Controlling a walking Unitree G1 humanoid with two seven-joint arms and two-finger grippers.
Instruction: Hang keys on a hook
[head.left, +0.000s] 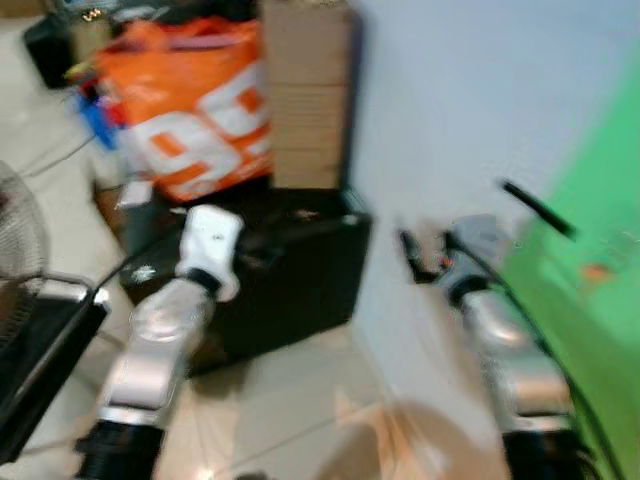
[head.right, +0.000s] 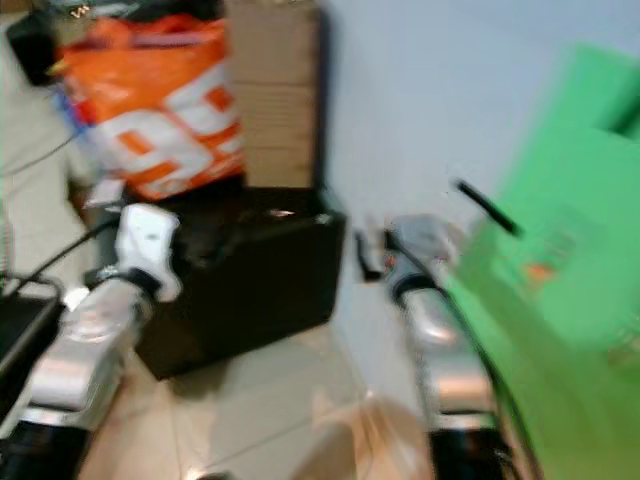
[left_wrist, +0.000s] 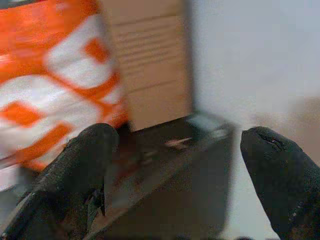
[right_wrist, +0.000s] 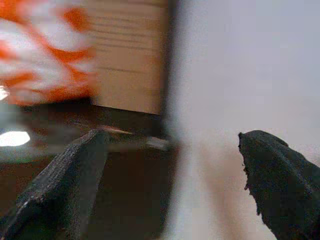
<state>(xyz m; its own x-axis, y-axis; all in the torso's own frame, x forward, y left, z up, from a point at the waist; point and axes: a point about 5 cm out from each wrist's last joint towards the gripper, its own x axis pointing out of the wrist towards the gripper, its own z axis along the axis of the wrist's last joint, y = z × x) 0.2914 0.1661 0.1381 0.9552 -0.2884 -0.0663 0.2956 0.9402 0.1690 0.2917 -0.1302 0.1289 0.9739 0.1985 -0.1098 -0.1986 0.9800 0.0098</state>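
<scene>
The whole scene is blurred. My left gripper (left_wrist: 180, 145) is open, its two black fingers wide apart with nothing between them; it points at a black case and an orange bag. My right gripper (right_wrist: 172, 145) is also open and holds nothing. It is raised close to the white wall (head.left: 450, 100), and its dark fingers (head.left: 408, 252) show in the head view. A thin black rod (head.left: 538, 210) sticks out from the wall beside a green panel (head.left: 590, 330), up and to the right of the right gripper. A small orange spot (head.left: 597, 270) sits on the green panel.
A black case (head.left: 270, 270) stands on the tiled floor (head.left: 290, 410) against the wall. Behind it are an orange and white bag (head.left: 190, 100) and a cardboard box (head.left: 305, 90). A fan grille (head.left: 20, 240) is at the far left.
</scene>
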